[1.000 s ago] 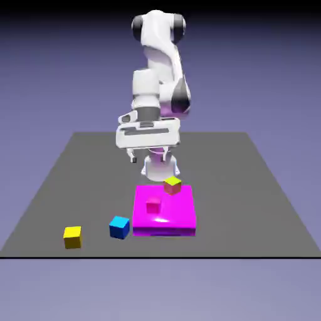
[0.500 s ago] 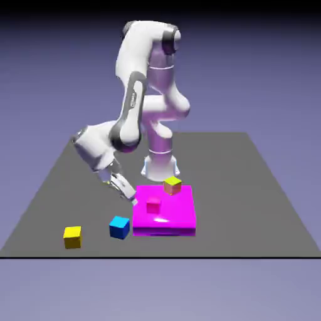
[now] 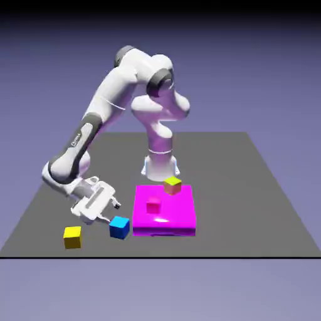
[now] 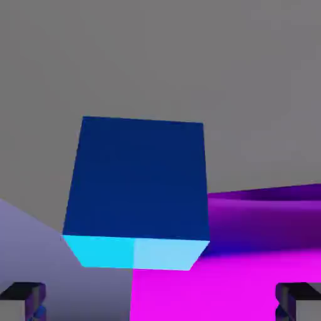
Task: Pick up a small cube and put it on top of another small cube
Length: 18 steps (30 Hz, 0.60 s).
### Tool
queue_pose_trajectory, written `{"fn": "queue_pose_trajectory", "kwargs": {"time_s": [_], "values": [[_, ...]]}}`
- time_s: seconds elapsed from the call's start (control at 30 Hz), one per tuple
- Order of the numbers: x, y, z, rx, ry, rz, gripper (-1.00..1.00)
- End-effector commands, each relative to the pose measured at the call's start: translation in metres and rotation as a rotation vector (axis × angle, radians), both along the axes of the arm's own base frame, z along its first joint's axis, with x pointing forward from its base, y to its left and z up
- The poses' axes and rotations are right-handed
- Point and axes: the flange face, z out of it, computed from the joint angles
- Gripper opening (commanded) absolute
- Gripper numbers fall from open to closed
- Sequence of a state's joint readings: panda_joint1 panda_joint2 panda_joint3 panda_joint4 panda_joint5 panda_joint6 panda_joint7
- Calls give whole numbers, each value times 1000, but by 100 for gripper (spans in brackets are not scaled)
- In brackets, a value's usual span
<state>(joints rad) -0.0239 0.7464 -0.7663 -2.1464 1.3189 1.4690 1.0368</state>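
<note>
- Small cube (image 3: pixel 119 227) is seen in the exterior view low and left of centre, on the grey table (image 3: pixel 251 188), just off the left edge of the magenta slab (image 3: pixel 178 216). A cyan top and darker blue sides are shown, so it's easy to tell apart.
- Big change here: a second ago the arm was folded up high over the middle of the frame; now it's been swung down to the lower left, and the gripper (image 3: pixel 111 210) is parked tilted, right beside the small cube. Nothing has been grabbed yet, so this is judged to be the approach before the pick.
- Another small cube (image 3: pixel 73 237) is left alone further left, all yellow, well clear for stacking later.
- A pink cube (image 3: pixel 153 205) and a yellow-topped cube (image 3: pixel 172 185) are sat on the slab, untouched.
- In the hand view, the small cube (image 4: pixel 135 188) is filling the middle, deep blue face up top, cyan strip below. The fingertips (image 4: pixel 24 297) are seen wide apart at the bottom corners, nothing between them.
</note>
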Motion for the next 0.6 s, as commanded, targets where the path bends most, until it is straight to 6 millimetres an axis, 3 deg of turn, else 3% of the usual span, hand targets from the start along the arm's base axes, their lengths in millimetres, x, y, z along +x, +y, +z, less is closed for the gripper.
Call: {"fn": "queue_pose_trajectory", "kwargs": {"time_s": [0.0, 0.07, 0.1, 0.13, 0.17, 0.27, 0.57], "values": [[0, 0, 0, 0, 0, 0, 0], [12, 34, -35, 0, -1, 0, 0], [15, 42, -43, 0, 0, 0, 0], [15, 42, -43, 0, 0, 0, -100], [15, 42, -43, 0, 0, 0, -100], [2, -6, 2, 0, 1, -17, -100], [14, -124, 49, -1, 1, -317, -100]]}}
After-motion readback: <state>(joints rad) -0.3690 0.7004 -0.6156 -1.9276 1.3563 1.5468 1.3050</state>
